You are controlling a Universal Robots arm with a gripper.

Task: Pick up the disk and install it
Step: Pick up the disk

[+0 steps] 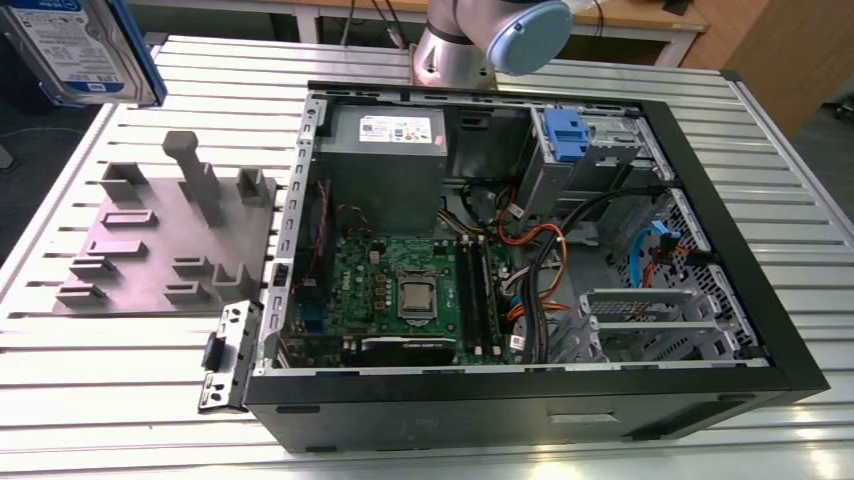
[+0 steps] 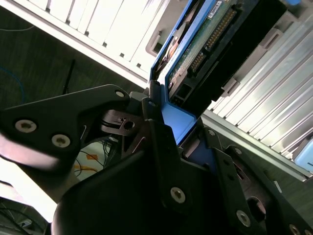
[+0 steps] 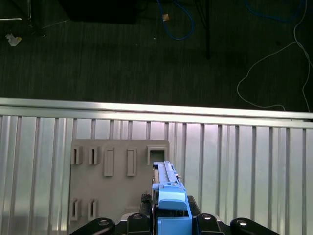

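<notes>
Aluminium, silver and slatted: the table point(image 1: 801, 200) carries the whole set-up. On it lies the black metal computer case point(image 1: 534, 400), side panel off and the opening facing up, judged so that its bays can be reached from above. On the exterior view's left of the case sits the grey plastic fixture plate with upright slots point(image 1: 147, 250), judged to be the rack where parts are presented for pick-up.

The disk point(image 1: 74, 45), a flat silver hard drive with a white-and-blue label in a blue plastic carrier bracket, is off the plate and in the air. It is at the exterior view's upper left, well apart from the case. In the first wrist view it points down toward the plate, near a square slot.

The black gripper point(image 2: 178, 122) is clamped narrow on the blue carrier, one finger on each side. Gripping the carrier's end, not the metal body, is judged to leave the drive's length free.

The small blue plastic clip with silver cage point(image 1: 566, 135) stands in the case's far corner. Disk not yet in the case.
</notes>
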